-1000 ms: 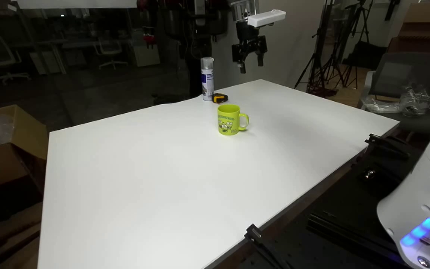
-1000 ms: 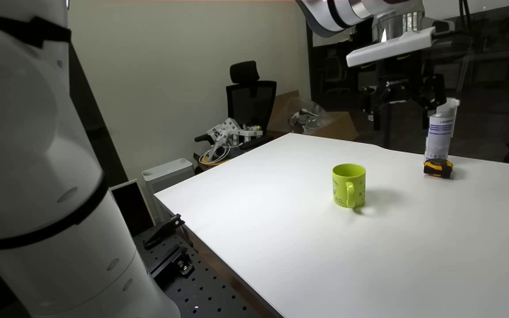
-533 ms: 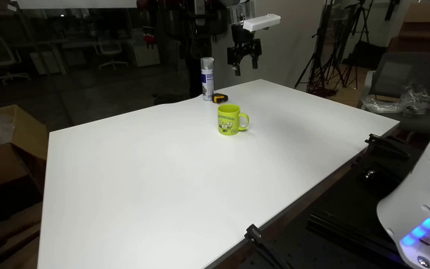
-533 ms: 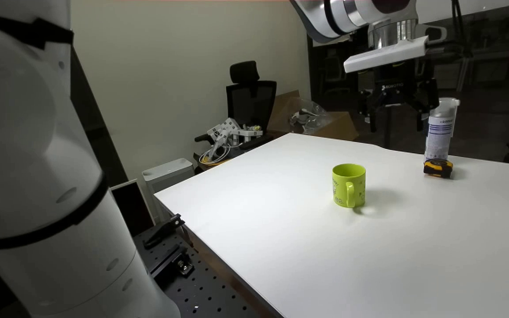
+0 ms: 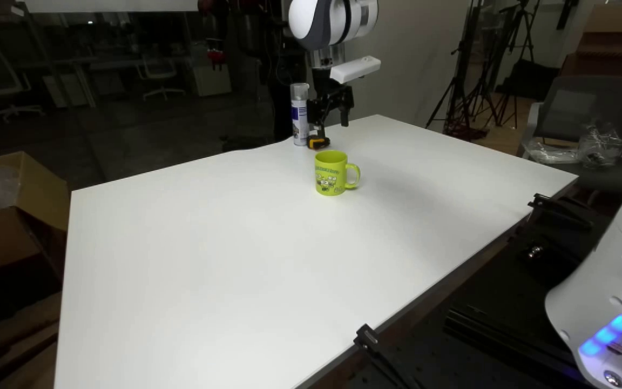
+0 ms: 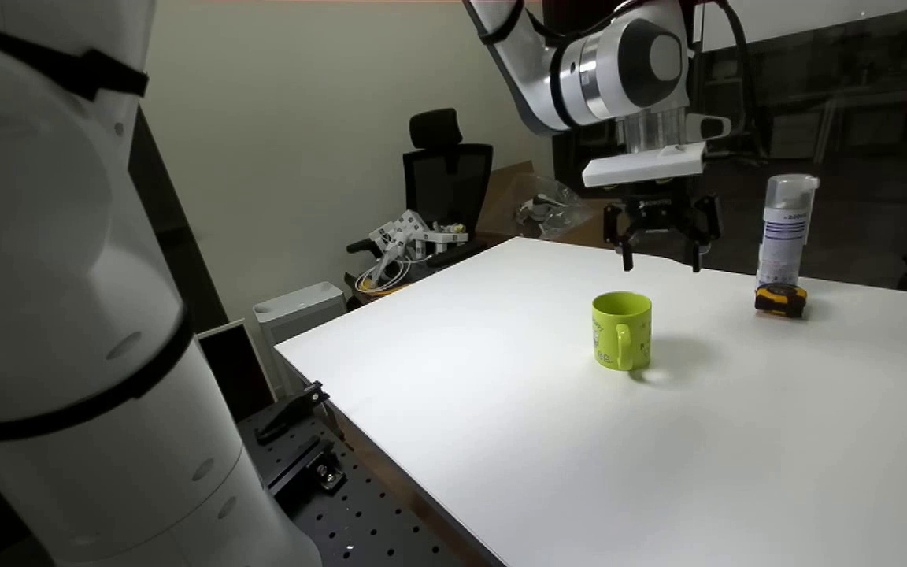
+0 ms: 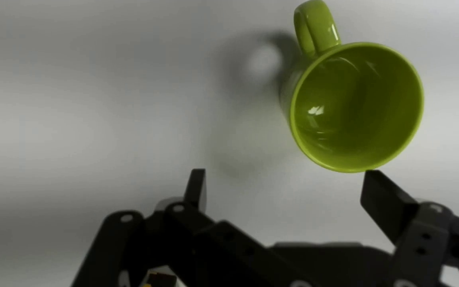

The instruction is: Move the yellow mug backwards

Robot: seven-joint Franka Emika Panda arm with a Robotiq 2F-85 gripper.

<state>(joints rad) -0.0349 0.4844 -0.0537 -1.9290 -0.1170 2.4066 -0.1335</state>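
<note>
1. The mug [image 6: 615,327] was stood upright on the table [image 6: 461,354], its rim facing up, well in from the edges.
2. Its handle [image 5: 353,176] was pointed to the right in an exterior view, where cartoon figures and lettering, too small to be read, were seen on the mug's side.
3. The pincer [image 6: 661,265] was held in the air over the table, near the mug, and in both exterior views a gap was seen between the two.
4. Its fingers [image 7: 195,187] were spread wide apart, and a stretch of table was seen between them in the wrist view.
5. In that view the mug was framed toward the upper right, its glossy inside shown, with one fingertip lined up with the edge of its rim.
6. The bottle [image 6: 786,236] was stood upright near the table's edge, with the tape [image 6: 781,300] laid just beside it; whether the two were touching could not be told.
7. The arm [image 6: 591,75] was seen above the table in both exterior views, and a white bar [image 6: 646,165] was mounted on it, just over the pincer.
8. Beyond the table, a chair [image 6: 448,185] and a box [image 5: 46,189] were also seen.
</note>
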